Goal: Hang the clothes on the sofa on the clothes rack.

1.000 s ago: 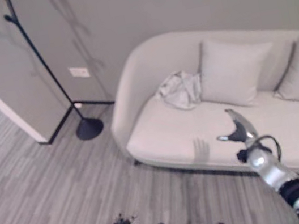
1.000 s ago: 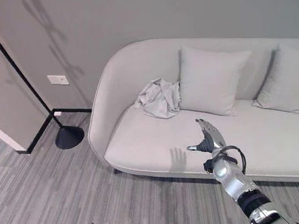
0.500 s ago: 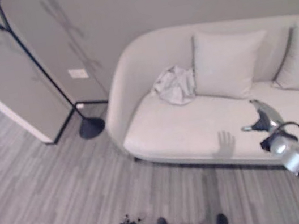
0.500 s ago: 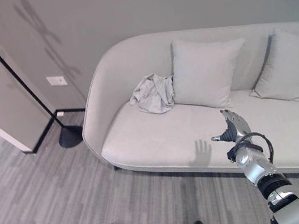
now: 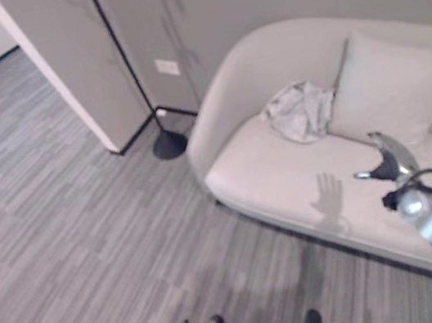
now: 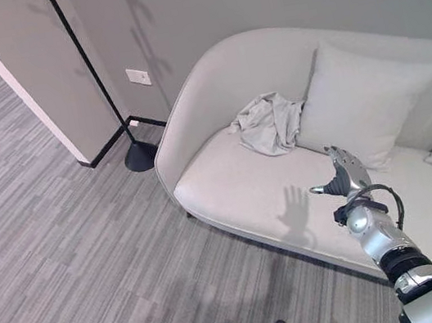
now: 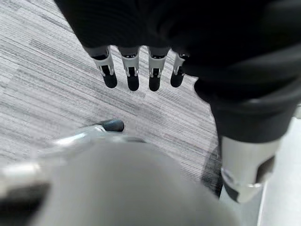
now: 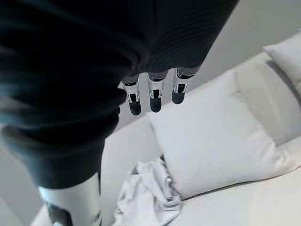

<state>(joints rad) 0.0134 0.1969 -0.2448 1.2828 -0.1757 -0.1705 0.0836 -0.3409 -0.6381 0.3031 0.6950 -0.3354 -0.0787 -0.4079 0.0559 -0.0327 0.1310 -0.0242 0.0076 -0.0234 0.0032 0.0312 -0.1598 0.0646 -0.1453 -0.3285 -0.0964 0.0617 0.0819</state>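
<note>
Your right hand (image 6: pixel 344 175) hovers with straight, empty fingers (image 8: pixel 154 98) over the sofa (image 6: pixel 236 183), short of the crumpled garment (image 6: pixel 269 122) at center frame.

At upper right I see a sofa (image 6: pixel 227 180) in matt, smooth pale cloth; on it, crumpled soft cloth clothes (image 6: pixel 268 124) and a matt cushion (image 6: pixel 364 103). The rack (image 6: pixel 95 82) looks like thin black metal. The floor (image 6: pixel 53 230) is streaked grey, low-sheen.
</note>
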